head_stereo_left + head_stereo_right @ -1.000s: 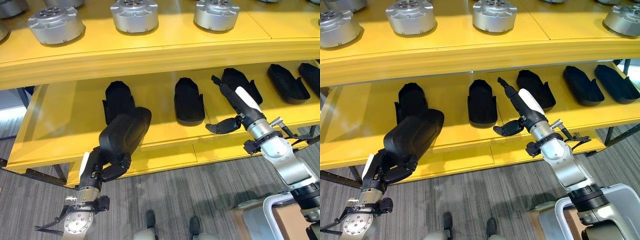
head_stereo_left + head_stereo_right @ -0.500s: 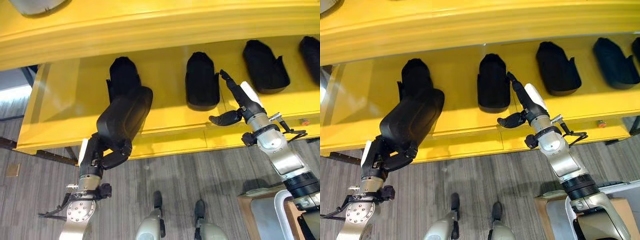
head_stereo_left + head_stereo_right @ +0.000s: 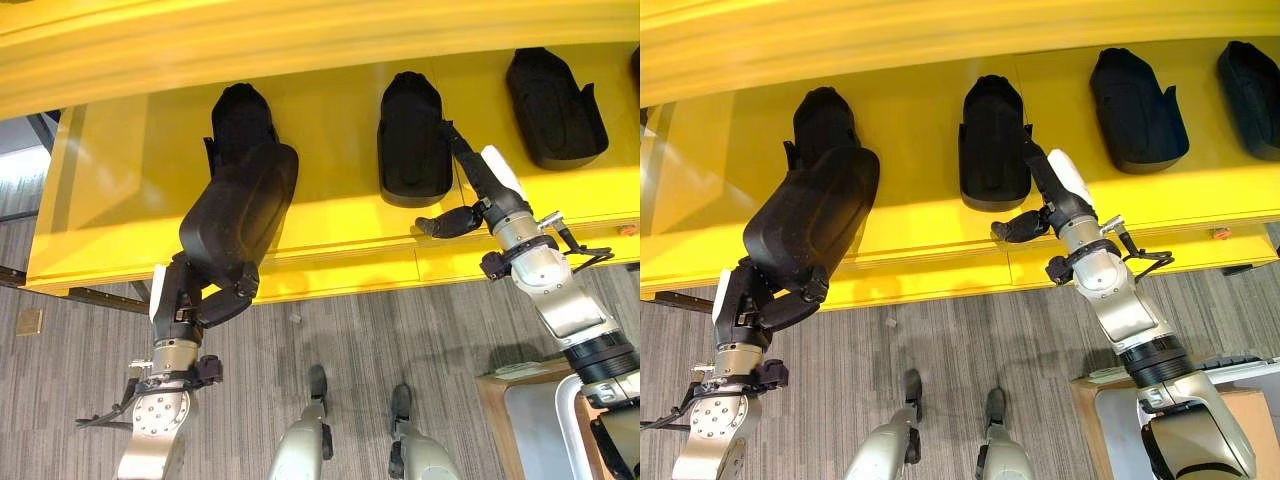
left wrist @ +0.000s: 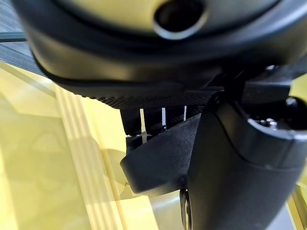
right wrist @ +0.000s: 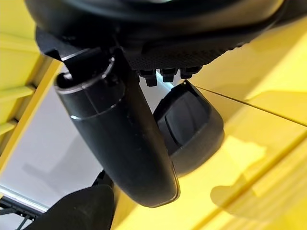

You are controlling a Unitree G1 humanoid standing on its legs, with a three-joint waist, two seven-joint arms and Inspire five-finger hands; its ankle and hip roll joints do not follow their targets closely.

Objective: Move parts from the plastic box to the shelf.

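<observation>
Left hand [image 3: 215,300] curled on black part [image 3: 238,215] near shelf [image 3: 330,255] front edge, unplaced; right hand [image 3: 478,200] open, empty.

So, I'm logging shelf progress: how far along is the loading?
Done: several black parts already lie in a row on the yellow shelf. In hand: the left hand holds another black part over the shelf's front edge, not set down. The right hand, open, reaches beside a placed part. The plastic box is partly in view at the lower right.
</observation>
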